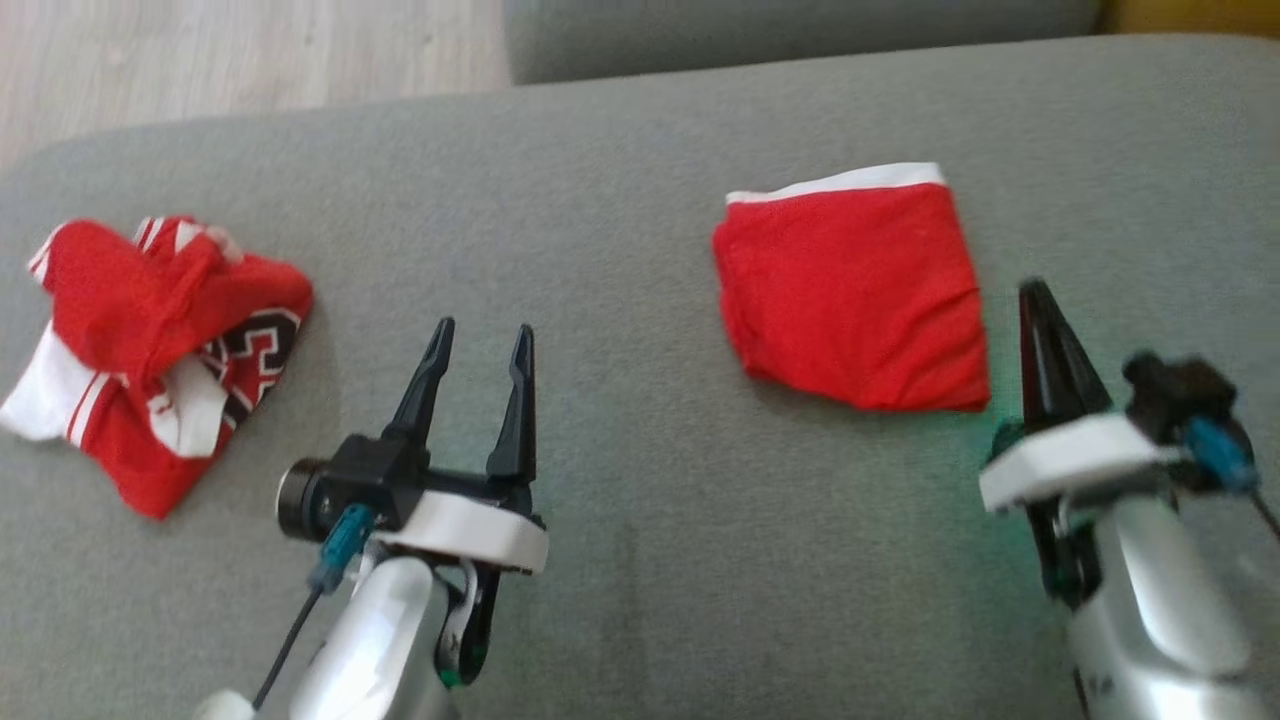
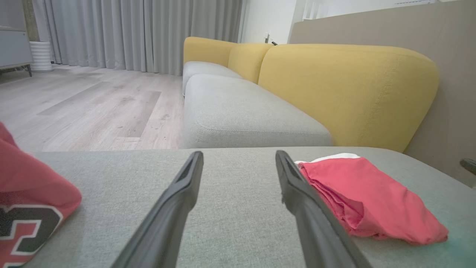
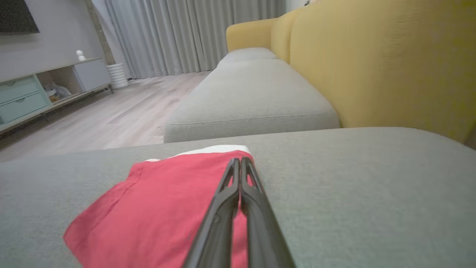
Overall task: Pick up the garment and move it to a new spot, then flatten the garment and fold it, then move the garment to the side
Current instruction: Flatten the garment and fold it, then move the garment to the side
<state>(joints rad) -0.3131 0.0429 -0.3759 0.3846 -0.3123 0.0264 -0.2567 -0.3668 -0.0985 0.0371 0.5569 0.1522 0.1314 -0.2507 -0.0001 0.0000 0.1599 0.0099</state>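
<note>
Red folded cloth garment [image 1: 855,300], white-banded: flat just left of right claw [image 1: 1032,292], which is pinched together, empty, likely for nudging; left claw [image 1: 484,328] agape, empty.

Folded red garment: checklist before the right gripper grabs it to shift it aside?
1. The folded red garment lies flat, white band at its far edge: ok.
2. The right gripper open for a grasp: not ok, it is shut, by the garment's right edge.
3. Fingers touching the cloth: cannot tell.
4. The left gripper off both garments: ok, open over the grey cushion.
5. The crumpled jersey apart from the folded one: ok.
</note>
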